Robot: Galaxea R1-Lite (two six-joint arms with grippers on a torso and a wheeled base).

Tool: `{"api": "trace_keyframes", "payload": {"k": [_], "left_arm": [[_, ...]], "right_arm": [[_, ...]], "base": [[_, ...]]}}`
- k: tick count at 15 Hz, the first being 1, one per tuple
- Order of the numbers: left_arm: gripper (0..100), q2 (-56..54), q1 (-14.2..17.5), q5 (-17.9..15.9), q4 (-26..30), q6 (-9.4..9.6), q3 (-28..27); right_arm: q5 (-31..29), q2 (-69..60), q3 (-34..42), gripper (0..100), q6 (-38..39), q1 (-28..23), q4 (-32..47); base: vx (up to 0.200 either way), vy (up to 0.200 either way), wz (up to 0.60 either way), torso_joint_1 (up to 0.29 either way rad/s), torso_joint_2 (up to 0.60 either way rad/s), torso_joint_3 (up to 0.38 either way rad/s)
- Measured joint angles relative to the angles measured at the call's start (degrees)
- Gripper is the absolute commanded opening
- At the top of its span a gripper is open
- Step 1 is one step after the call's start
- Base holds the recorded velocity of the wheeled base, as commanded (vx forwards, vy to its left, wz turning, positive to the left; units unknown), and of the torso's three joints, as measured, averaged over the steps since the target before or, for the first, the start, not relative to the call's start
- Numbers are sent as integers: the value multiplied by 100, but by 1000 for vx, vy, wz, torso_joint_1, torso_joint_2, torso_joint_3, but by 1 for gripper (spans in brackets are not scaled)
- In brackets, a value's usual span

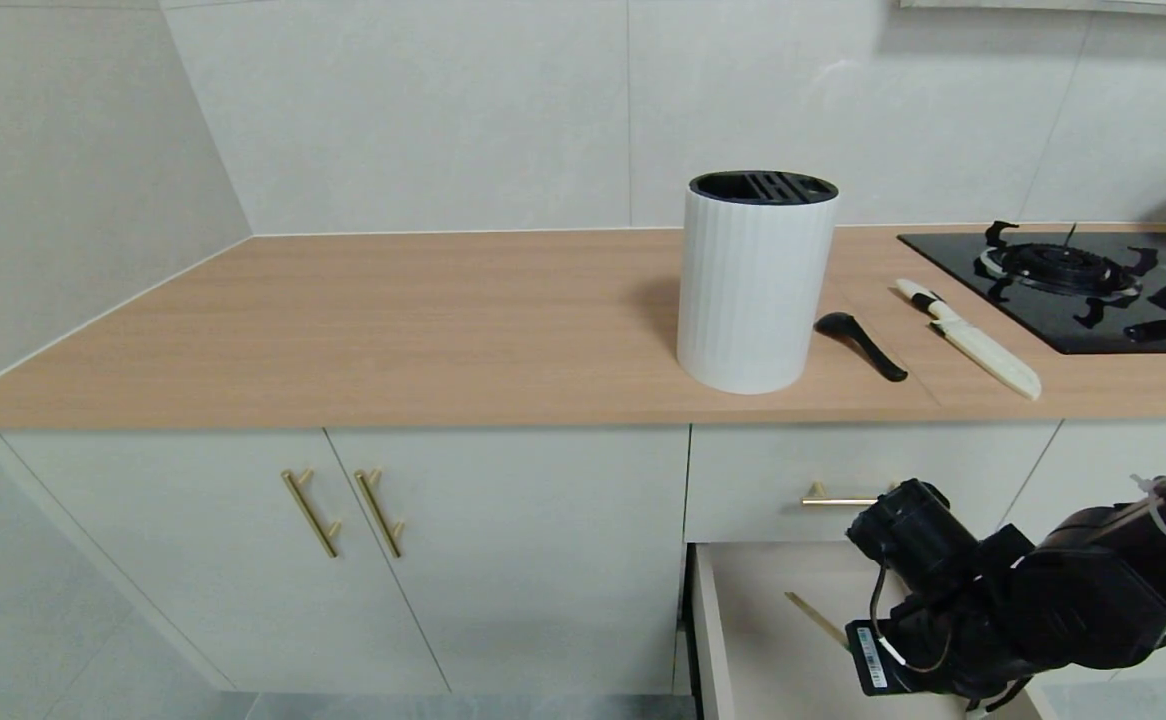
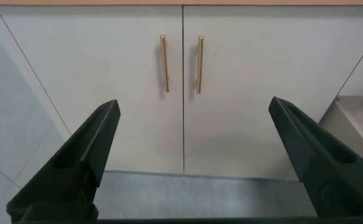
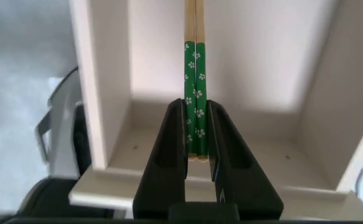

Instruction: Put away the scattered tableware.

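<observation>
Right pincer [image 3: 195,107]: pressed together on a pair of bamboo chopsticks with green flower-print ends [image 3: 193,62], gripped near the green end. The plain shafts run forward past the fingertips.
Chopsticks, location: held in the air over the pale open drawer [image 1: 711,620] below the wooden bench [image 1: 393,320]. They are inside the line of the drawer's walls and I cannot confirm that they touch the floor.
Left pincer [image 2: 193,106]: spread wide and carrying nothing. It faces the white cupboard doors with gold bar handles [image 2: 181,65], well apart from the drawer.
Step in hand (judgement): laying the chopsticks in the drawer.
Method advised: bring the sticks low and near level with the drawer floor before letting go, so they settle rather than bounce. Keep the pair parallel to the side walls and off the front rim, so neither tip catches. Ease the pincer apart only slightly, then lift straight up so the fingers do not drag a stick.
Risk: the grip is near one end, so the long free end may dip and strike first. The two sticks may also roll apart.
Outstanding items: a black plastic spoon [image 1: 858,342] and a cream-handled, cream-bladed knife [image 1: 973,340] lie on the bench. They sit between the white ribbed cylindrical holder [image 1: 753,290] and the black gas hob [image 1: 1073,280].
</observation>
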Motion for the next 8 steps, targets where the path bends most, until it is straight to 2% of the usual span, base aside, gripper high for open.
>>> {"api": "trace_keyframes", "payload": {"k": [8], "left_arm": [[100,0,2,0,6,0,0]], "right_arm": [[-95,59,57,0,0,20,-43]], "base": [[0,0,0,-152,436,275]]}}
